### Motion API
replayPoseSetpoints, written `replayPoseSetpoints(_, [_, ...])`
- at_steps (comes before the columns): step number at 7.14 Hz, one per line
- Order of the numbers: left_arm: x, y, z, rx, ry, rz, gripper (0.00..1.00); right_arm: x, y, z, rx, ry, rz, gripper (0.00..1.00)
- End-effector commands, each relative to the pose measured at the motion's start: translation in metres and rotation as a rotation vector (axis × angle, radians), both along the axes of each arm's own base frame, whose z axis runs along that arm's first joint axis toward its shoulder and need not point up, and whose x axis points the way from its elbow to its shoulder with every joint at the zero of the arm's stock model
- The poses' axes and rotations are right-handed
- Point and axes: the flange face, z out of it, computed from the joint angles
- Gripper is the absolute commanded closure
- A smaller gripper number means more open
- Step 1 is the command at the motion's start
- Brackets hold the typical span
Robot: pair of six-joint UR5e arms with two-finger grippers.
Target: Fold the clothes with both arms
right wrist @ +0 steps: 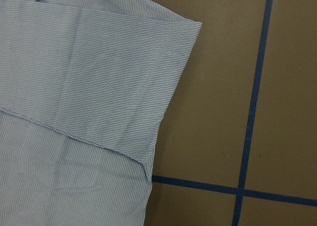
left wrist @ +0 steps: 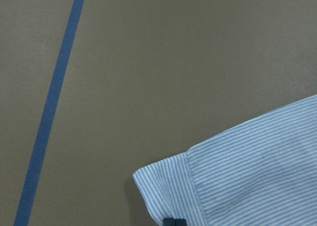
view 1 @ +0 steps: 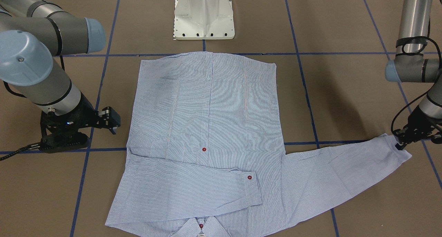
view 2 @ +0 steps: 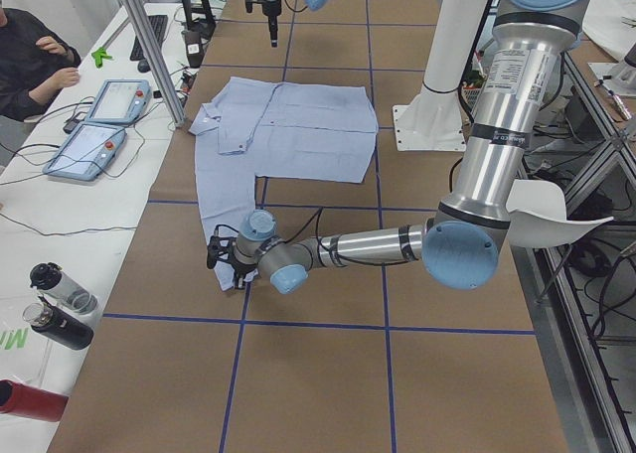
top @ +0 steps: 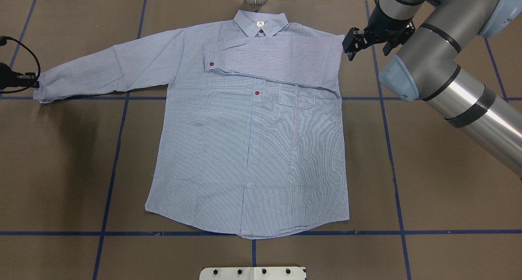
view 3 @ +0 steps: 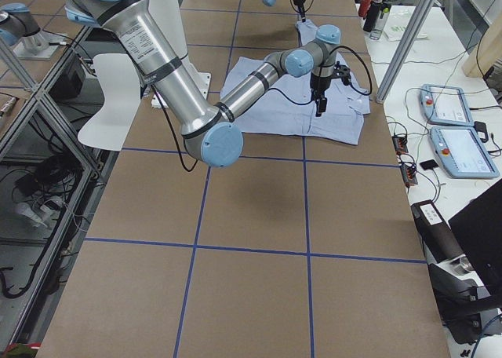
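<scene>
The light blue striped shirt [view 1: 214,109] lies flat and face up on the brown table, collar [top: 261,21] on the far side from the robot. One sleeve is folded across the chest [top: 277,57], its cuff by a red button. The other sleeve [top: 106,72] stretches out sideways. My left gripper [view 1: 401,145] is at that sleeve's cuff [left wrist: 237,181] and shut on its edge; it also shows in the overhead view [top: 20,80]. My right gripper [top: 350,49] hangs open and empty just beside the folded shoulder edge [right wrist: 168,87]; it also shows in the front view [view 1: 112,122].
The white pedestal base [view 1: 203,19] stands behind the shirt's hem. Blue tape lines [top: 118,149] grid the brown table. A side bench with tablets [view 2: 99,125] and bottles [view 2: 55,304], and a seated person [view 2: 30,56], are beyond the collar side.
</scene>
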Motion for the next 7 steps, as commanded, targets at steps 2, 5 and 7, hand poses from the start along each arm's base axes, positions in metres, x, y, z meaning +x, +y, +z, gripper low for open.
replayPoseSetpoints(2, [-0.004,-0.01,-0.075,0.023,0.042,0.012,1.0,0.033,0.009,0.023,-0.015,0.003,0.031,0.01])
replayPoseSetpoints(5, [0.011,-0.038,-0.246,-0.061,0.066,0.008,1.0,0.061,0.035,0.083,-0.043,0.053,0.024,0.0])
replayPoseSetpoints(7, [0.043,-0.059,-0.353,-0.169,0.23,-0.05,1.0,0.092,0.067,0.12,-0.021,0.077,-0.027,0.0])
